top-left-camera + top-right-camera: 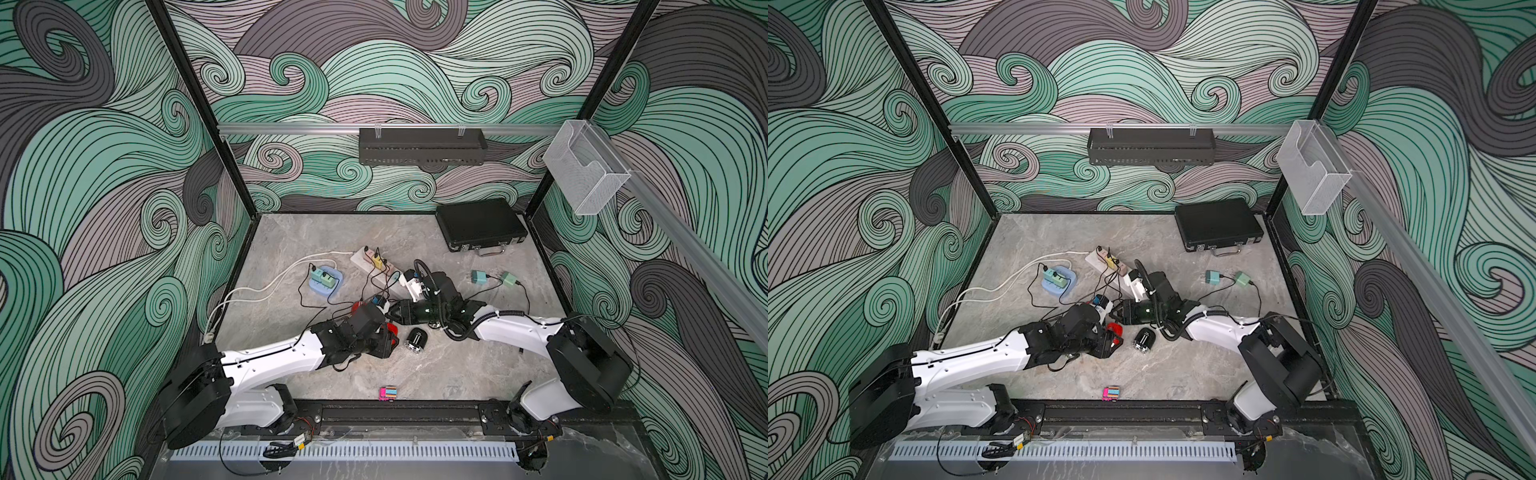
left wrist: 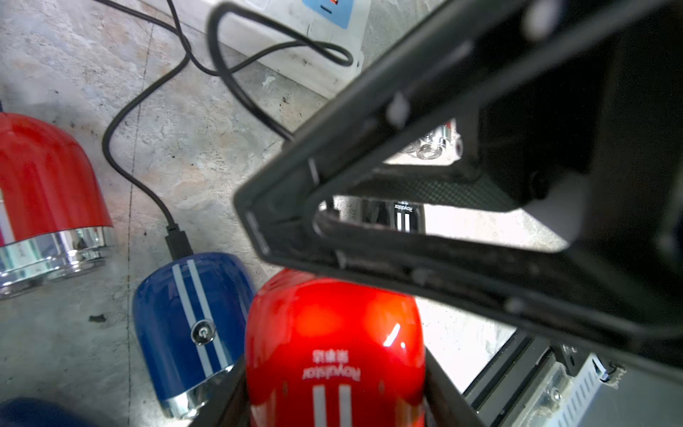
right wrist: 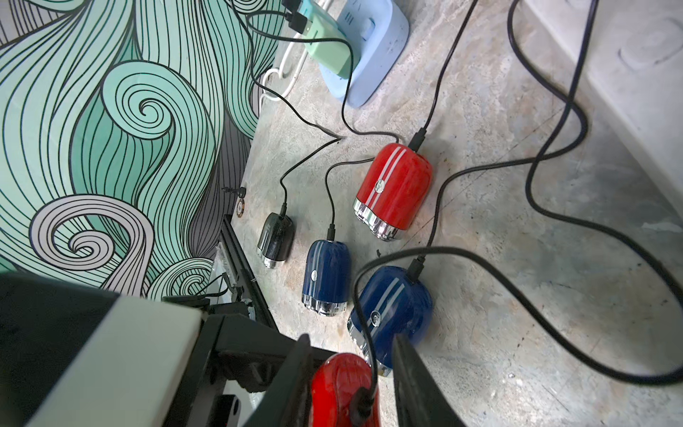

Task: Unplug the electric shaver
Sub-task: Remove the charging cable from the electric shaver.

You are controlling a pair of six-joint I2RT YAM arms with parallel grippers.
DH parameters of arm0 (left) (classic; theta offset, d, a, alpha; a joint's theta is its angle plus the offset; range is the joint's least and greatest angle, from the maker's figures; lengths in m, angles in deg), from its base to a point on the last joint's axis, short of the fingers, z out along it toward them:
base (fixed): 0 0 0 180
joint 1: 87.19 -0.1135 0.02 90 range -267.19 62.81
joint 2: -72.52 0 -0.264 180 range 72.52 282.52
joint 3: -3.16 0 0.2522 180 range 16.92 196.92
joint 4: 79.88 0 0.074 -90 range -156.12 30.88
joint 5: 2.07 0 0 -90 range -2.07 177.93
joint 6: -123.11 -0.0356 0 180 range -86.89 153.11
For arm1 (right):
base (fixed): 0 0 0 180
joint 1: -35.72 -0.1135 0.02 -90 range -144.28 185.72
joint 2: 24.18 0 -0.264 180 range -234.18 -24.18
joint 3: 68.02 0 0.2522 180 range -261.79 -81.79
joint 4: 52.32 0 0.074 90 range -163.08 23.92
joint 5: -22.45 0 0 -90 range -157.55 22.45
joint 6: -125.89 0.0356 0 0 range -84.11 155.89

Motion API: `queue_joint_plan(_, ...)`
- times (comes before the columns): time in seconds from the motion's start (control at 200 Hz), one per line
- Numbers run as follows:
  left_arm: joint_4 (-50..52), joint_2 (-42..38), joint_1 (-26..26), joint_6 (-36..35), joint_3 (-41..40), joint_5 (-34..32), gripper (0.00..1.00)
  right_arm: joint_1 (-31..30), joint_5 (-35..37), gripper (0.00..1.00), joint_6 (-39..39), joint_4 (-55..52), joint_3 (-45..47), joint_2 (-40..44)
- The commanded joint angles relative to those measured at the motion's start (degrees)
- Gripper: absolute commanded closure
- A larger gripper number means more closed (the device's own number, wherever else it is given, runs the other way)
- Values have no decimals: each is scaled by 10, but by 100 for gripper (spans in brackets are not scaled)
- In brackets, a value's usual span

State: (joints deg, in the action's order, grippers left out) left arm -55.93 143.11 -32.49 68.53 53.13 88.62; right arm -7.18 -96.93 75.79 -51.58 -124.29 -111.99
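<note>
My left gripper is shut on a red electric shaver, holding it just above the table; in both top views the shaver shows as a red patch at the left gripper. A black plug with its cable sits in the shaver's end. My right gripper comes in from the opposite side. Its jaws straddle that end and the plug. One finger lies against the red body and a narrow gap shows beside the plug.
A red, two blue and a black shaver lie plugged in close by. Another black shaver lies loose. Cables run to a white power strip and a blue socket base. A black case sits far right.
</note>
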Motion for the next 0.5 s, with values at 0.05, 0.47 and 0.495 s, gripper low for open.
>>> queue_joint_plan(0.05,-18,-19,-6,0,-6,2,53,-3,-15,68,18,29,7,-5)
queue_joint_plan(0.47,-24,-18,-10,0,-10,3,53,-3,-18,76,26,31,15,-5)
queue_joint_plan(0.495,-24,-18,-11,0,-10,4,53,-3,-18,76,26,30,15,-5)
